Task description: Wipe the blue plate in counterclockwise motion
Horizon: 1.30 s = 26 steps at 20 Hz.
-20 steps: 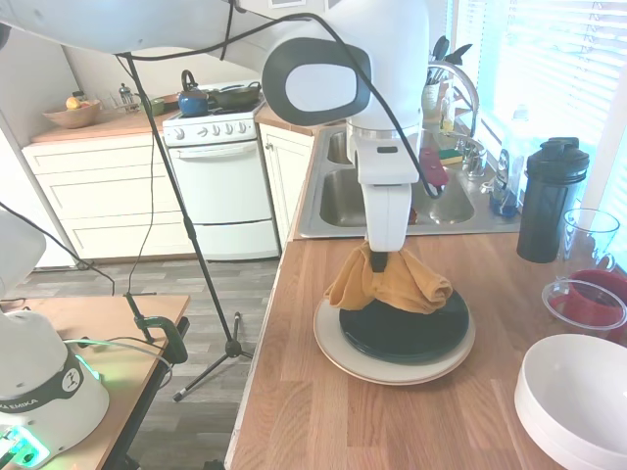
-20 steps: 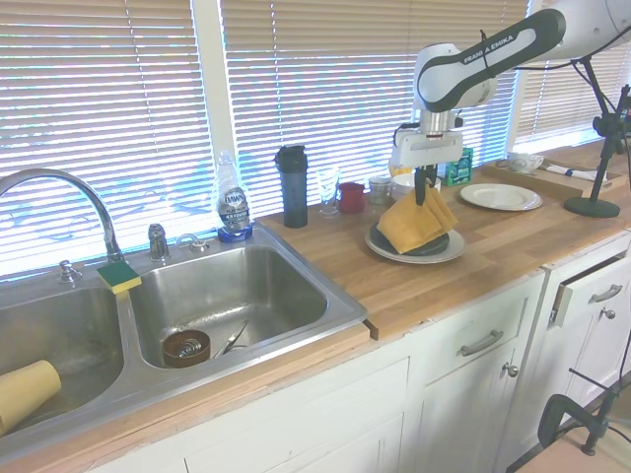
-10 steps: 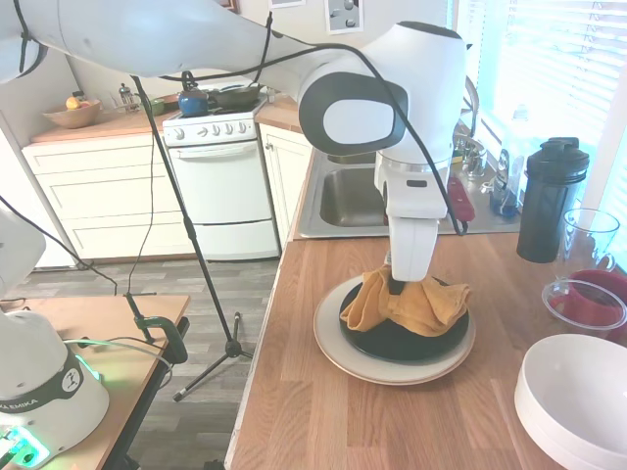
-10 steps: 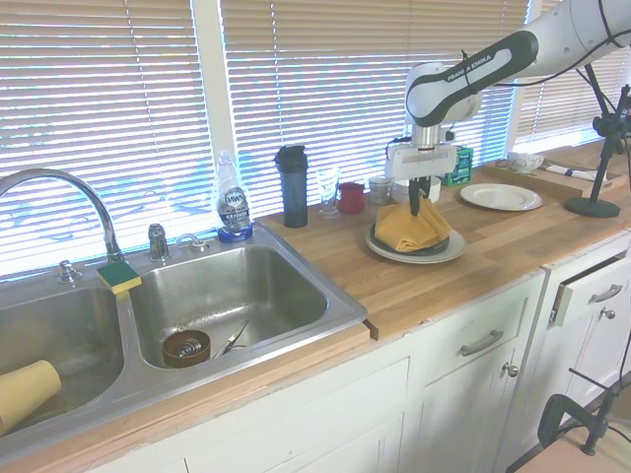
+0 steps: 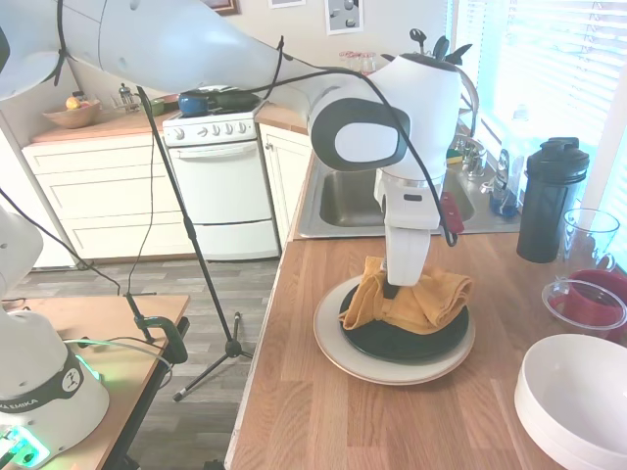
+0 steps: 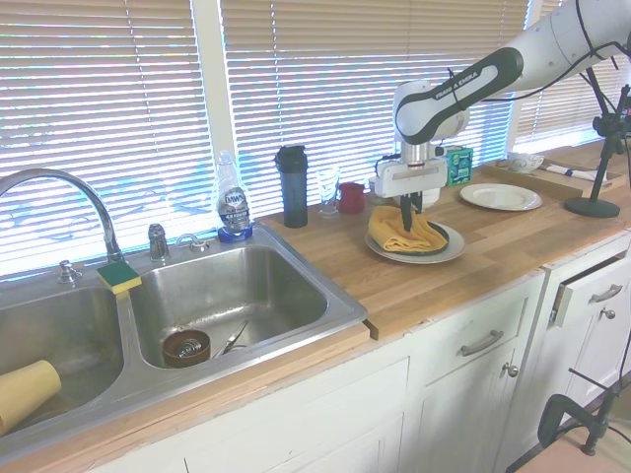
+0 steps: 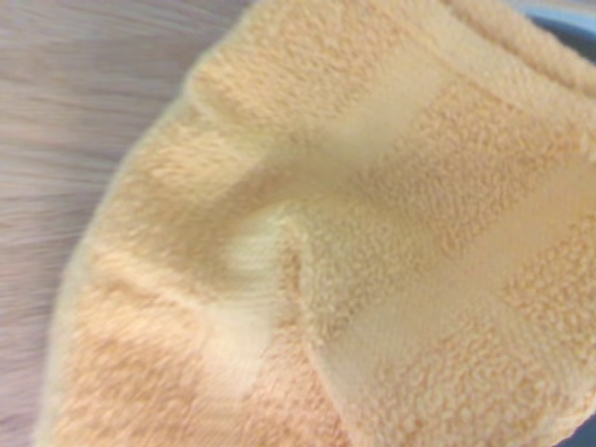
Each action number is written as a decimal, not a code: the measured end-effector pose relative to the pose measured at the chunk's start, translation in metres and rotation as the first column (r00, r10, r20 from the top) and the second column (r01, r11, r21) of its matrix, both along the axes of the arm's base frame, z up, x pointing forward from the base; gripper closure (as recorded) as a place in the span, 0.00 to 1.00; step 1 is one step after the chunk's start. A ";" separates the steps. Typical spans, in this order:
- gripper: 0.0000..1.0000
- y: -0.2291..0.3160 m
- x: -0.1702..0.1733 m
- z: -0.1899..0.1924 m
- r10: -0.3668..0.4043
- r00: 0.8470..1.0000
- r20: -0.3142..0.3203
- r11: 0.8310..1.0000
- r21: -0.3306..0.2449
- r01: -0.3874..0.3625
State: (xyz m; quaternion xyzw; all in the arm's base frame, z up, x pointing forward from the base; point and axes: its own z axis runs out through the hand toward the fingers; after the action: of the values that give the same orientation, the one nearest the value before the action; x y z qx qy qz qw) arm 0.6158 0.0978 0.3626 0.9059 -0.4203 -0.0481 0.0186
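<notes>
The dark blue plate (image 5: 407,338) (image 6: 441,237) rests on top of a larger beige plate (image 5: 392,367) (image 6: 414,256) on the wooden counter. A crumpled orange towel (image 5: 416,302) (image 6: 399,232) (image 7: 354,242) lies across the far half of the blue plate. My gripper (image 5: 392,290) (image 6: 405,219) points straight down, shut on the towel and pressing it against the plate. Towel fabric fills the wrist view, with a sliver of the plate's rim at one corner.
A white bowl (image 5: 573,392) sits at the front right, with a red-bottomed clear container (image 5: 588,304), a glass (image 5: 590,233) and a black shaker bottle (image 5: 551,199) behind it. The sink (image 5: 372,196) lies beyond the plates. Another white plate (image 6: 500,196) sits further along the counter.
The gripper came down with the towel from above the plate onto it, then dragged it a little toward the sink side; the towel now lies flatter on the plate.
</notes>
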 end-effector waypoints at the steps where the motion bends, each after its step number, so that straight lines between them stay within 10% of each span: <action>1: 1.00 -0.002 0.001 -0.002 -0.004 1.000 -0.002 1.000 -0.001 0.004; 26: 1.00 0.025 -0.054 0.000 0.040 0.996 0.075 0.998 -0.041 -0.037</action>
State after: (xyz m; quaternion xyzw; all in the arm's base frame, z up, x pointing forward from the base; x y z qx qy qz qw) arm 0.5615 0.1230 0.3621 0.9146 -0.4039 -0.0051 0.0217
